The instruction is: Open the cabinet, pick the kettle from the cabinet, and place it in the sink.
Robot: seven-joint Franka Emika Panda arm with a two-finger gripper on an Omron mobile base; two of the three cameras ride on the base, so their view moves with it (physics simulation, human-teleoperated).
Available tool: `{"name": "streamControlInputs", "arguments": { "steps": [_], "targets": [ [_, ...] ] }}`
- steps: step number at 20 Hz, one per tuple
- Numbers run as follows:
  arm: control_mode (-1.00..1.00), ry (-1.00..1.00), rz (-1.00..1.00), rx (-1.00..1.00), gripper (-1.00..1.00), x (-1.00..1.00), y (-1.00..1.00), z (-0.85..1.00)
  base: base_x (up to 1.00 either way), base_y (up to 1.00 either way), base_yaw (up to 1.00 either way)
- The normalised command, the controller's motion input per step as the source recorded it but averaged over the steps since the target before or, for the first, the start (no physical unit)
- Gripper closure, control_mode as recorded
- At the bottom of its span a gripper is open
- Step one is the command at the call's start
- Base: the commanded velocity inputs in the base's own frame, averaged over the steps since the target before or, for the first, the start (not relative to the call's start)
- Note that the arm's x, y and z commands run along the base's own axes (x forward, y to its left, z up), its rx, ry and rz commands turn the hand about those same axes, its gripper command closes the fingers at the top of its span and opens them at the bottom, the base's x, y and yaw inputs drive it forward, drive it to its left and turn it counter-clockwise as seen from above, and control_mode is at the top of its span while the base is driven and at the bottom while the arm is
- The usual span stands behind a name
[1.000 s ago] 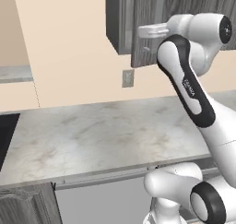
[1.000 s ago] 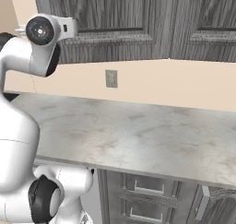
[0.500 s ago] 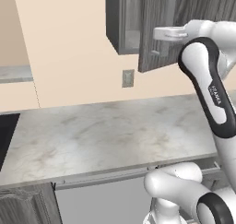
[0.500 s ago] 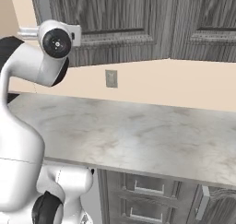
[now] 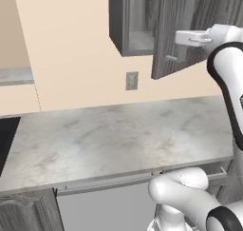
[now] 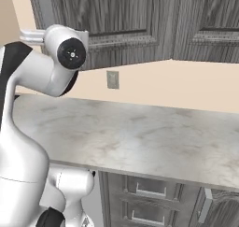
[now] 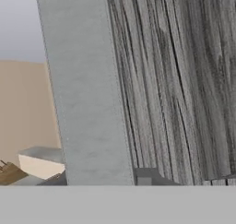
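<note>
One cabinet (image 5: 142, 21), door (image 5: 173, 33) swung partly open at 12 o'clock above the counter (image 5: 118, 135); tool (image 5: 182, 37) held at door edge, finger state cannot be told.

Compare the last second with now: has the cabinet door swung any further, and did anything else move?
The cabinet door has swung further open, pulled out by the arm, whose hand travelled right in the left base view; more of the grey interior shelf now shows. Whether the fingers grip the handle cannot be told. The marble counter and wall outlet stayed put.
</note>
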Motion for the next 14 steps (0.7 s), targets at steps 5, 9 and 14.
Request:
{"name": "streamControlInputs", "arguments": {
  "steps": [5, 9, 14],
  "targets": [
    [-1.00, 0.07, 0.05, 0.00, 1.00, -0.34, -0.46, 0.02, 0.00, 0.00, 0.00],
    [-1.00, 0.12, 0.04, 0.00, 1.00, -0.31, -0.52, 0.00, 0.00, 0.00, 0.00],
    [-1.00, 0.16, 0.04, 0.00, 1.00, -0.28, -0.50, 0.00, 0.00, 0.00, 0.00]
  ]
}}
